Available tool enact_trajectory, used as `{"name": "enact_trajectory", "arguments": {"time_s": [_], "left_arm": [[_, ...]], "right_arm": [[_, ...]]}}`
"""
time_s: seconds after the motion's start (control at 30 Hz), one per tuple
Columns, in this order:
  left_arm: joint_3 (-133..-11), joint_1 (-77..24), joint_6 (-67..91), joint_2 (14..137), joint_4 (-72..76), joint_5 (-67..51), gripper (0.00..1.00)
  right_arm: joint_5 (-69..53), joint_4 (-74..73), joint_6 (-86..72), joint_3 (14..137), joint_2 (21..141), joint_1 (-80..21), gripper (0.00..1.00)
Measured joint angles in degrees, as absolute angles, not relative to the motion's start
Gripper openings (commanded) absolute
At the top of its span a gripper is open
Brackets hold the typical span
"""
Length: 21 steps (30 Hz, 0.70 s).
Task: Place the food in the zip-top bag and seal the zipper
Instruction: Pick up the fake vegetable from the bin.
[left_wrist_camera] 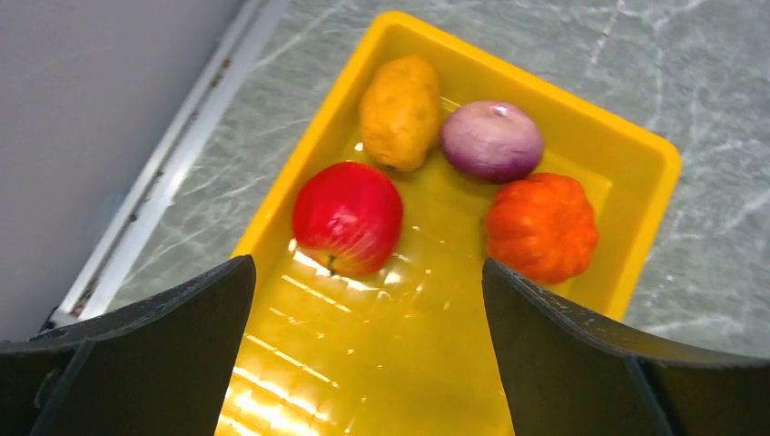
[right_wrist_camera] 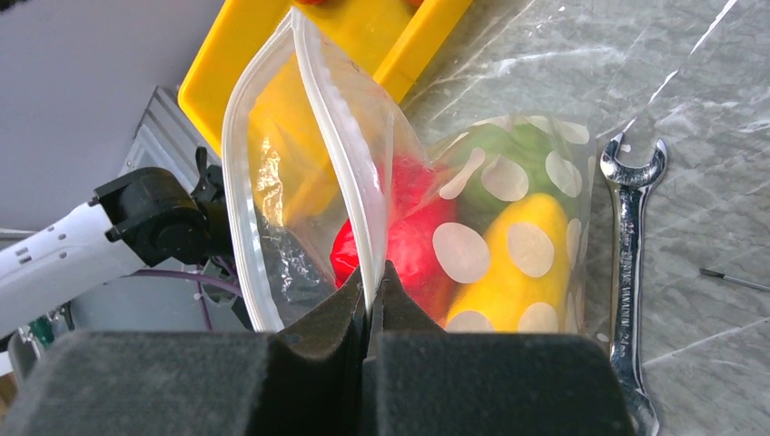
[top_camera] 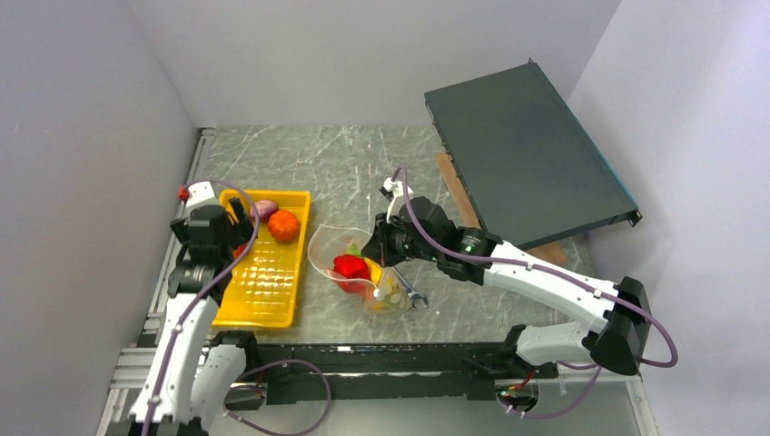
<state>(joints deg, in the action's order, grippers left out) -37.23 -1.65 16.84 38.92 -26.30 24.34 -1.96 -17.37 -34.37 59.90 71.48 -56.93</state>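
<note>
Matte black right tool (right_wrist_camera: 372,283) on crinkly clear dotted zip-top bag (right_wrist_camera: 472,247)

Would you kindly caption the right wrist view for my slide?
Right gripper pinches the open bag at its mouth; red, yellow, green food inside, wrench beside.

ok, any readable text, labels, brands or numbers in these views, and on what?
No text can be read in any view.
wrench: no stamp can be made out on its handle.
bag: white dots only, no print.
yellow tray and dark panel: no labels show.
</note>
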Motion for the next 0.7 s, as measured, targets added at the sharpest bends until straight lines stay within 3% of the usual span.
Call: {"name": "enact_trajectory", "arguments": {"time_s": [0.33,0.7], "left_arm": [[-48.8,-0.8,20.7,64.0,-21.9,4.5,1.00],[-38.9,6.7,27.7,72.1,-6.7,-12.3,1.00]], "right_arm": [[-2.2,-18.9,-34.1,60.8,71.4,-56.9,0.00],[-1.8,-20.2,-34.1,60.8,70.7,-56.9,0.00]]}}
